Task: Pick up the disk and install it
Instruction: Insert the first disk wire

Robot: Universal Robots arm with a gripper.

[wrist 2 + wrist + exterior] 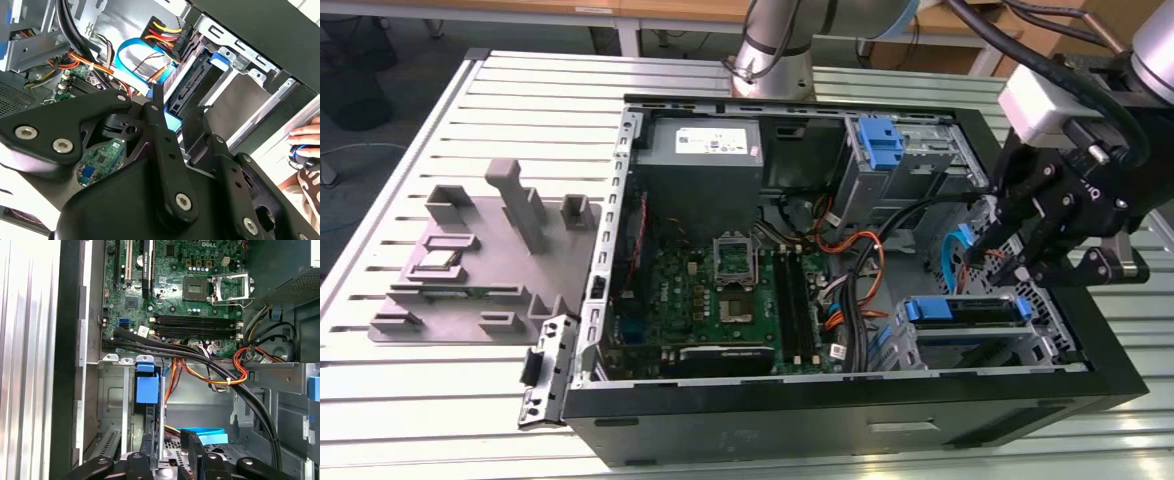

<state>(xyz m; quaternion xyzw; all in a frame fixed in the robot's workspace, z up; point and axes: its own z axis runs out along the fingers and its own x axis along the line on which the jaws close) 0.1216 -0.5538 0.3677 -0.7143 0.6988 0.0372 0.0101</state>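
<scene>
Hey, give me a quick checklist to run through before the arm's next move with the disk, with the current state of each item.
1. Disk standing in the drive cage: ok.
2. Pincer lined up at the disk: not ok, it is still off to one side.
3. Pincer's hold on the disk: none yet.
4. Cables clear of the pincer: not ok, the blue ribbon cable lies right beside it.
5. People clear: not ok, a hand is close by the case.
</scene>
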